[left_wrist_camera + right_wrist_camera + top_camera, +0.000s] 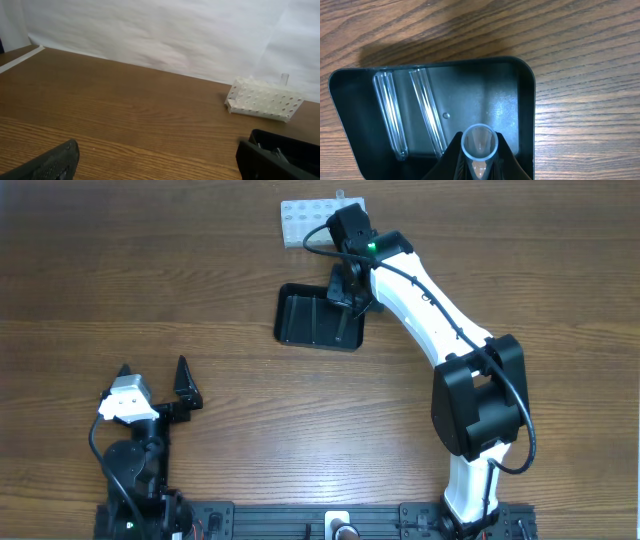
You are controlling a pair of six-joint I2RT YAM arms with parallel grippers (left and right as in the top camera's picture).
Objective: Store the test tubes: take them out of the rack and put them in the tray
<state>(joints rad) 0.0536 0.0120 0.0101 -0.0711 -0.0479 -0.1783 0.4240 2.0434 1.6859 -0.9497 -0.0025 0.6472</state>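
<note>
right wrist view: a test tube is clamped in the right gripper over the tray. it is best tilted flat and released low, beside the two tubes lying there. the left gripper, at 8 o'clock from the tray, is held apart.

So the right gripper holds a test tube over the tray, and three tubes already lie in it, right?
Not three: the right wrist view shows two tubes lying in the tray. The rest stands: the right gripper holds a test tube over it.
</note>
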